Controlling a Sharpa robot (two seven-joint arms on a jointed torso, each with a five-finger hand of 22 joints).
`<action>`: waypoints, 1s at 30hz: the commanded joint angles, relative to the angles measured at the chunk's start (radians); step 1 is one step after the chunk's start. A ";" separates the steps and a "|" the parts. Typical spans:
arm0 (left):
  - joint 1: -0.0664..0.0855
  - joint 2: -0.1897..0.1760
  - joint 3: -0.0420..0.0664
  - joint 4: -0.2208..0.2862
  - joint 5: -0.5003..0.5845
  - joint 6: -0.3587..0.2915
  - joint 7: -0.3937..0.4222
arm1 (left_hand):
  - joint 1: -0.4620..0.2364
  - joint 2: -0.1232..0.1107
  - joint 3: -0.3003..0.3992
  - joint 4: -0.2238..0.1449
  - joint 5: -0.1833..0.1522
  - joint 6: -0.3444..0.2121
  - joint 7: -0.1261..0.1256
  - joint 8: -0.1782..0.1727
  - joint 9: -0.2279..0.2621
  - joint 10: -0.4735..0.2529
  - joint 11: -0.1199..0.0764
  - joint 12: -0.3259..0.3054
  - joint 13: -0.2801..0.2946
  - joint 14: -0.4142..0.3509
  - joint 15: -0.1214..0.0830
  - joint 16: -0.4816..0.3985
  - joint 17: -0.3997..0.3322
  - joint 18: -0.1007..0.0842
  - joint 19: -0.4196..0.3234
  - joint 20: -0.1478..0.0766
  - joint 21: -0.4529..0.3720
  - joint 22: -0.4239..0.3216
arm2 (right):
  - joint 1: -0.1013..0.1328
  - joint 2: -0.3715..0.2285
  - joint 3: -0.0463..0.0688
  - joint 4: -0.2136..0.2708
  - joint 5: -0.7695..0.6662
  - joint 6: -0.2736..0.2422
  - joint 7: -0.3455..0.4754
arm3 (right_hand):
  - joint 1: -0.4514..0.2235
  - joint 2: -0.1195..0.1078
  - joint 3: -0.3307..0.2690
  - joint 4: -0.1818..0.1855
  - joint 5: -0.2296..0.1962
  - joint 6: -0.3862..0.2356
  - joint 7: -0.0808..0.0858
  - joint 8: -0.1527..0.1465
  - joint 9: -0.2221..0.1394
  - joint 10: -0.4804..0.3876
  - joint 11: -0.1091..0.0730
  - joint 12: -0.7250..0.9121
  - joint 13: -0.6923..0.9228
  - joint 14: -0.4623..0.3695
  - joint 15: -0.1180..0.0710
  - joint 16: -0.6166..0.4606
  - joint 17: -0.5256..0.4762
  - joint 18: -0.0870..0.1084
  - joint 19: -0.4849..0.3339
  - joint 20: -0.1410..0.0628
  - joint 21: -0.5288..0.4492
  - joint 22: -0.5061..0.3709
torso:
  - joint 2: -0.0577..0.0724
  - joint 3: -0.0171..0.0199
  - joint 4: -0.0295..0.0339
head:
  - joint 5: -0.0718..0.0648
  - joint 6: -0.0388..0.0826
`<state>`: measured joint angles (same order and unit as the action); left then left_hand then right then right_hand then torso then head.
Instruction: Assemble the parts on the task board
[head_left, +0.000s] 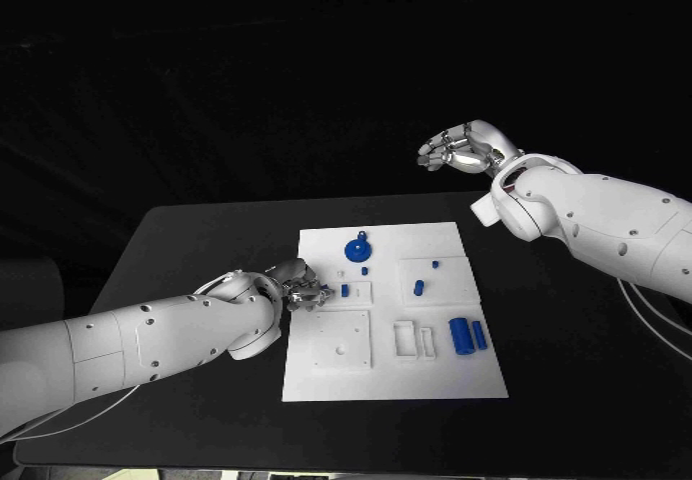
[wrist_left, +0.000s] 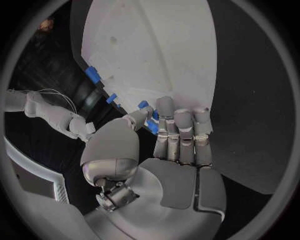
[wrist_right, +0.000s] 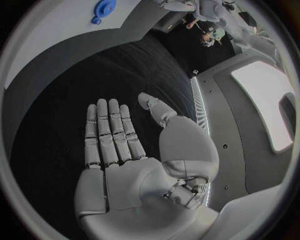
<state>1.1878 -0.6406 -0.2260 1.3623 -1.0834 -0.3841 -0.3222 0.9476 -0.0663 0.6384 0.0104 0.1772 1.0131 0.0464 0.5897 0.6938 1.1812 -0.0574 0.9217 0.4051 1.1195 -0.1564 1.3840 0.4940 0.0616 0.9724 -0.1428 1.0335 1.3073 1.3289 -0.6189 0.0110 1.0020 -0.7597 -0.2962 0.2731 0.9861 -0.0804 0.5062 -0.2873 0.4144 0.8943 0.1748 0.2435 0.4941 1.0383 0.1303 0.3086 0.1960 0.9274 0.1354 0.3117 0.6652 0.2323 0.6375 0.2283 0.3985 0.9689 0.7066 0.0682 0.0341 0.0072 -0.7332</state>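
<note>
Black table (head_left: 202, 240) carries our white task board (head_left: 433, 385). Our left hand (head_left: 299, 286) hovers beside a small blue peg (wrist_left: 152, 121) at the board's left edge. Our right hand (head_left: 464, 146) hovers empty, partly open.

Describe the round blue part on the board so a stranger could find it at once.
Start at the white task board in the middle of the black table. Near its far edge lies the round blue part. It is a disc; the other blue parts are small pegs or cylinders.
</note>
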 joint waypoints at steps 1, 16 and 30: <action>-0.001 -0.003 -0.002 0.011 0.018 0.043 -0.002 | -0.005 -0.004 0.198 -0.190 -0.007 0.000 0.001 0.005 -0.155 0.004 0.000 0.001 -0.002 0.010 -0.006 0.003 -0.001 0.000 0.005 -0.109 0.007 0.011 | -0.001 -0.001 0.001 -0.001 0.004 0.002 0.005 | 0.011 0.001 -0.006 -0.001 0.006 -0.008 0.002 0.006 -0.002 0.006 0.001 -0.006 -0.001 0.006 0.002 -0.004 -0.002 0.014 0.001 0.007 -0.005 0.002 | 0.000 -0.0001 0.0001 | -0.001 -0.001; 0.013 -0.038 0.031 0.037 0.079 0.064 0.044 | -0.011 0.001 0.209 -0.196 -0.017 -0.002 0.002 0.006 -0.158 0.002 0.001 0.000 -0.003 0.007 -0.005 0.001 -0.003 -0.001 0.002 -0.108 0.007 0.012 | -0.002 -0.003 0.001 -0.001 0.004 0.003 0.005 | 0.011 0.001 -0.006 -0.001 0.006 -0.008 0.002 0.006 -0.002 0.006 0.001 -0.007 -0.002 0.006 0.002 -0.005 -0.002 0.014 0.001 0.007 -0.005 0.002 | 0.000 -0.0006 0.0010 | 0.002 0.002; 0.018 -0.070 0.047 0.027 0.277 0.151 0.209 | -0.070 0.065 0.211 -0.248 -0.034 0.004 0.007 -0.012 -0.137 -0.010 0.002 -0.001 -0.004 -0.006 0.001 0.001 -0.005 -0.005 -0.014 -0.104 0.004 0.016 | -0.004 -0.010 0.000 0.018 0.001 0.013 -0.001 | 0.013 0.002 -0.005 -0.002 0.005 -0.008 0.002 0.007 -0.003 0.007 0.001 -0.008 -0.003 0.006 0.002 -0.005 -0.002 0.015 0.001 0.007 -0.006 0.002 | 0.000 -0.0009 0.0002 | 0.004 0.008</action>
<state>1.2033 -0.7083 -0.1812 1.3893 -0.9071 -0.2973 -0.2109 0.8826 -0.0219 0.6744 -0.0532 0.1422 1.0150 0.0483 0.5813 0.5534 1.1771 -0.0534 0.9216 0.4020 1.1215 -0.1544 1.3833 0.4902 0.0617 0.9652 -0.1437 1.0375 1.3077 1.3257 -0.6271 0.0109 1.0139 -0.7593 -0.2939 0.2716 0.9900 -0.0765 0.5062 -0.2874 0.4144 0.8943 0.1748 0.2435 0.4923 1.0383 0.1303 0.3046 0.1944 0.9273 0.1354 0.3117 0.6644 0.2323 0.6375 0.2282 0.3985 0.9696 0.7062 0.0672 0.0344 0.0096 -0.7262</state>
